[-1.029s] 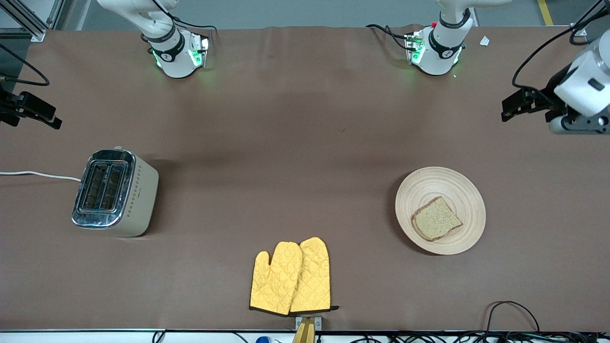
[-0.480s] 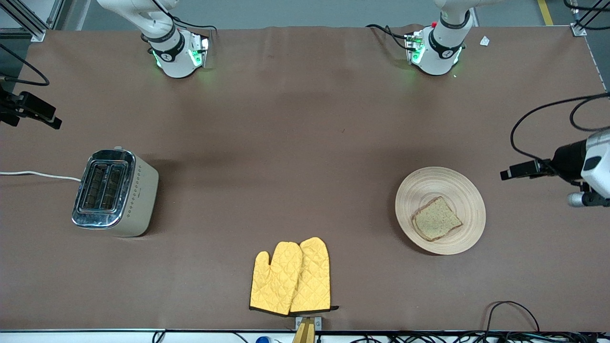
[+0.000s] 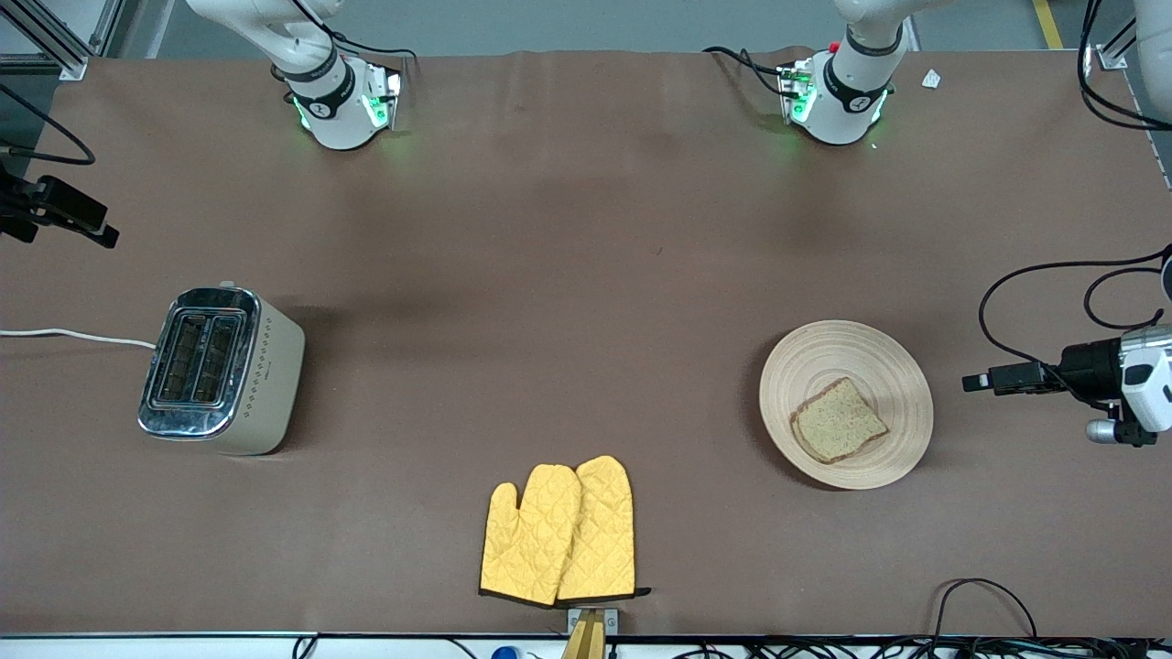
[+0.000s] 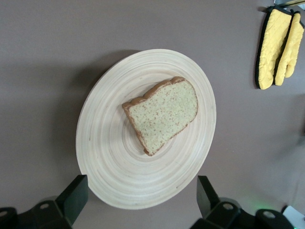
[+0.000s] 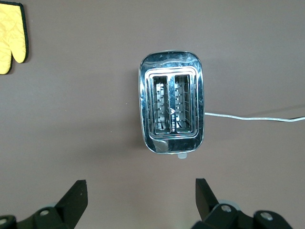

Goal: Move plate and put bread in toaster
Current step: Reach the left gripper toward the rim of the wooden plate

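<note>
I see the bread point(image 3: 839, 420) lying flat on the plate point(image 3: 815, 355), off-centre toward the front-camera side of it. The plate rests on the brown table point(image 3: 586, 275) toward the left arm's end. From the left wrist view the same slice point(image 4: 163, 114) sits ahead of my left gripper's fingers point(image 4: 74, 195), which are spread wide with the plate's rim point(image 4: 100, 157) between them, not touching it. In the front view the left gripper point(image 3: 984, 381) hangs over bare table just beside the plate, toward the left arm's end, pointing at it.

The toaster point(image 3: 220, 369) stands upright toward the right arm's end, well apart from the plate, both slots empty, its white cord point(image 3: 73, 336) trailing off the table edge. My right wrist view looks straight down on the toaster point(image 5: 172, 108), with the right gripper's fingers point(image 5: 75, 196) spread apart and holding nothing. In the front view the right gripper point(image 3: 87, 226) waits over the table edge.

A pair of yellow oven mitts point(image 3: 560, 534) lies near the front camera, between toaster and plate.
</note>
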Available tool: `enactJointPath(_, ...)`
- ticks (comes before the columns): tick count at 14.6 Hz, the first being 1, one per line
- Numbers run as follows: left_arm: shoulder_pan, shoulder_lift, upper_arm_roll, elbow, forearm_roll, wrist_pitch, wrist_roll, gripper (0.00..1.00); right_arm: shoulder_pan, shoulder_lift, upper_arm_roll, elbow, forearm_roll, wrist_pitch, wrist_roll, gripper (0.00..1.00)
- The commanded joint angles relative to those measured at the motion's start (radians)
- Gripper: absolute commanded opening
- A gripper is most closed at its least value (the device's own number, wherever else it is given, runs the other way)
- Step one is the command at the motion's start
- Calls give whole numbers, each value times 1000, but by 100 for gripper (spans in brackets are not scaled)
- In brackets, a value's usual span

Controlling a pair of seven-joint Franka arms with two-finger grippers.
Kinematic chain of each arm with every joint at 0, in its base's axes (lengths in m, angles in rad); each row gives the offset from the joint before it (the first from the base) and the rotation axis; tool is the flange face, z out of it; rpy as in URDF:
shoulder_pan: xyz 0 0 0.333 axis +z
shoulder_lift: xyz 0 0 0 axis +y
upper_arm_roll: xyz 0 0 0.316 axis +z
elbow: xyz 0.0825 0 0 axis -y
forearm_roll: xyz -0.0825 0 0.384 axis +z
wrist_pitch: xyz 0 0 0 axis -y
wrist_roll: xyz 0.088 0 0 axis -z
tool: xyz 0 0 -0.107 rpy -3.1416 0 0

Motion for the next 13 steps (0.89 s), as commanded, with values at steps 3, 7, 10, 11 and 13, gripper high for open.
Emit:
enactJointPath(3, 62, 132, -4, 30, -115, 26, 186, 91, -10, -27, 9, -22, -2, -2, -5, 100)
enactJointPath(7, 79, 207, -4, 33, -184, 40, 291, 81, -10, -28, 9, -22, -2, -2, -5, 100)
enactJointPath(10, 81, 242, -4, 33, -215, 41, 323, 73, -10, -28, 9, -22, -2, -2, -5, 100)
enactJointPath(11, 81, 255, -4, 33, -222, 41, 332, 70, -10, -27, 9, -22, -2, -2, -5, 100)
enactJointPath(13, 81, 270, -4, 33, -236, 41, 351, 62, -10, -28, 9, -22, -2, -2, -5, 100)
